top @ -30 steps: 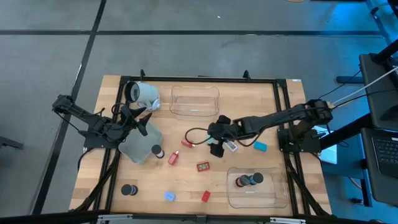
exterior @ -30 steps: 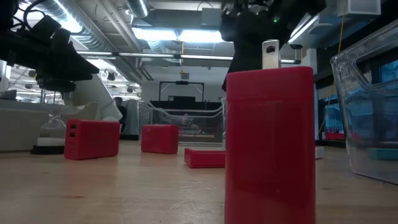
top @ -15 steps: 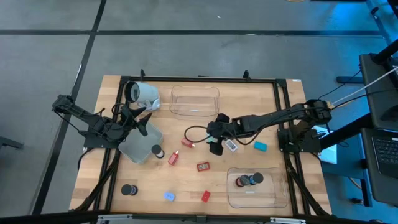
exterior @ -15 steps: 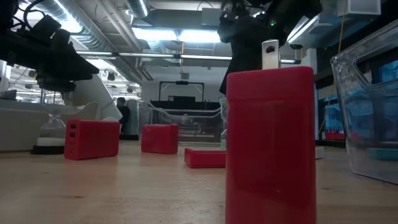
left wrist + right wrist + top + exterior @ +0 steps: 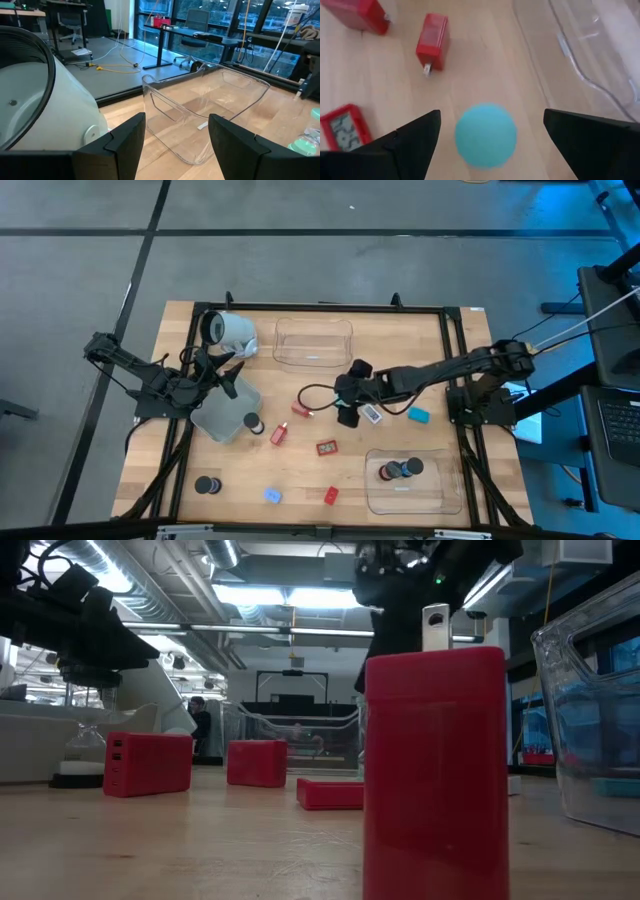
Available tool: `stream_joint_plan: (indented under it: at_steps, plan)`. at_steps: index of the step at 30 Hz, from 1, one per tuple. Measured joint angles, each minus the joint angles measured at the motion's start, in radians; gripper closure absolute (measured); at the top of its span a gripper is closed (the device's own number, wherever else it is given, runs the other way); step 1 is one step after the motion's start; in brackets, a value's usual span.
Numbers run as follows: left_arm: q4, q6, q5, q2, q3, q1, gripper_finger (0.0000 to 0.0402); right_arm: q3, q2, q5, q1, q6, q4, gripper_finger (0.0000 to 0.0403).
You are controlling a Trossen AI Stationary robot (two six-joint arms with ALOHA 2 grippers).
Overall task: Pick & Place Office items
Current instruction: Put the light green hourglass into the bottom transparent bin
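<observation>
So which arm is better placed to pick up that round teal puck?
Right: its gripper hangs over the round teal puck, jaws open either side. The left gripper waits by the table's left edge.

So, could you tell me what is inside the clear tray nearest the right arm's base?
The clear tray holds two small bottles clustered together, dark-topped. Whether anything lies beneath them cannot be seen.

Teal puck [image 5: 485, 135], red blocks [image 5: 432, 42], clear trays [image 5: 313, 343]
</observation>
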Motion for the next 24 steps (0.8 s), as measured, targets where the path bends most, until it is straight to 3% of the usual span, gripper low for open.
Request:
stream_joint_plan:
  at_steps: [15, 19, 24]
  plan:
    - [0.0, 0.0, 0.002, 0.0, 0.0, 0.0, 0.0187, -0.001, 0.069, -0.012, -0.007, 0.028, -0.002, 0.0052]
    - [0.0, 0.0, 0.002, 0.0, 0.0, 0.0, 0.0187, -0.001, 0.067, -0.015, -0.002, 0.031, -0.004, 0.0081]
    - [0.0, 0.0, 0.002, 0.0, 0.0, 0.0, 0.0187, -0.001, 0.067, -0.065, -0.001, 0.066, -0.009, 0.0152]
